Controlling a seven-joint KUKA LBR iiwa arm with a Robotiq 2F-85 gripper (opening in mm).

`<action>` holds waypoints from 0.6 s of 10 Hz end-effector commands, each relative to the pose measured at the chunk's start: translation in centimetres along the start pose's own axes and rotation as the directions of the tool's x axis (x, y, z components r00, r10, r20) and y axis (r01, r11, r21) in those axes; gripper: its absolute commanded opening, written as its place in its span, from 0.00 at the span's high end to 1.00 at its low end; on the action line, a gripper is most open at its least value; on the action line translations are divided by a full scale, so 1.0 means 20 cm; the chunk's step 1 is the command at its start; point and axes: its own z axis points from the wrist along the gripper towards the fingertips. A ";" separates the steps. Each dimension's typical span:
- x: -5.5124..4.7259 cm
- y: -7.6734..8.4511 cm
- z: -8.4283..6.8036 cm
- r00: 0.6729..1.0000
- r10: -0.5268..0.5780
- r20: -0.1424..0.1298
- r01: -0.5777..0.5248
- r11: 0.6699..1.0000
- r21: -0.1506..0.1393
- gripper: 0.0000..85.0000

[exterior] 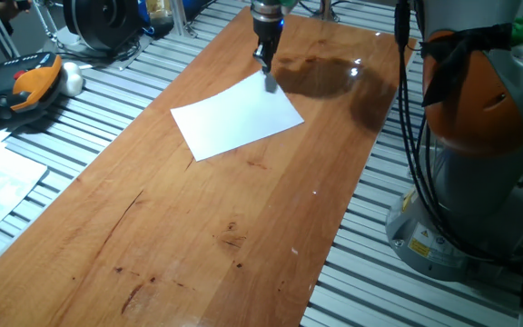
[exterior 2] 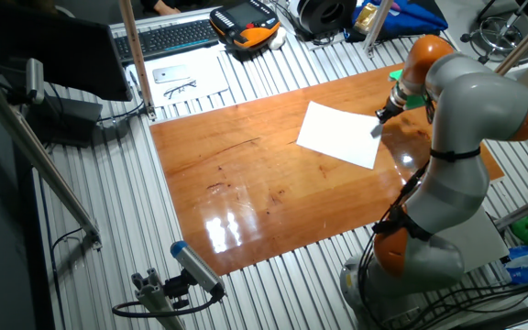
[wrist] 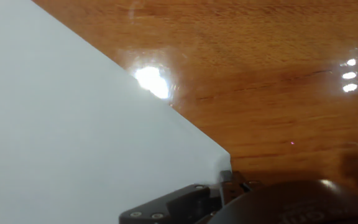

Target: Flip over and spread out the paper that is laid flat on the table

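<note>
White and blank on its upper face, the paper point(exterior: 237, 116) lies on the glossy reddish-brown worktop point(exterior: 189, 227) with its far corner lifted, turned at an angle so that its corners point outward like a diamond. No print shows on the visible side, and the sheet looks smooth, without folds. In one fixed view it sits toward the far half of the wood, at about 12 o'clock from the worktop's centre. The hand point(exterior: 267, 77) comes down from above at the sheet's far corner, at roughly 1 o'clock from the paper's middle, its tips at that corner. In the hand view the white sheet fills the left side of the frame, its corner ending right beside the dark finger hardware point(wrist: 185, 202) at the bottom edge. The hand is shut, pinching the corner. Bright lamp reflections point(wrist: 152, 81) glint on the wood along the paper's edge.
</note>
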 end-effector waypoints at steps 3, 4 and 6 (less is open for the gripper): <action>0.02 -0.04 -0.21 1.000 -0.008 -0.019 0.008 1.000 0.015 1.00; 0.02 -0.07 -0.26 1.000 -0.011 -0.017 0.012 1.000 0.023 1.00; 0.03 -0.11 -0.37 1.000 -0.008 -0.020 0.008 1.000 0.022 1.00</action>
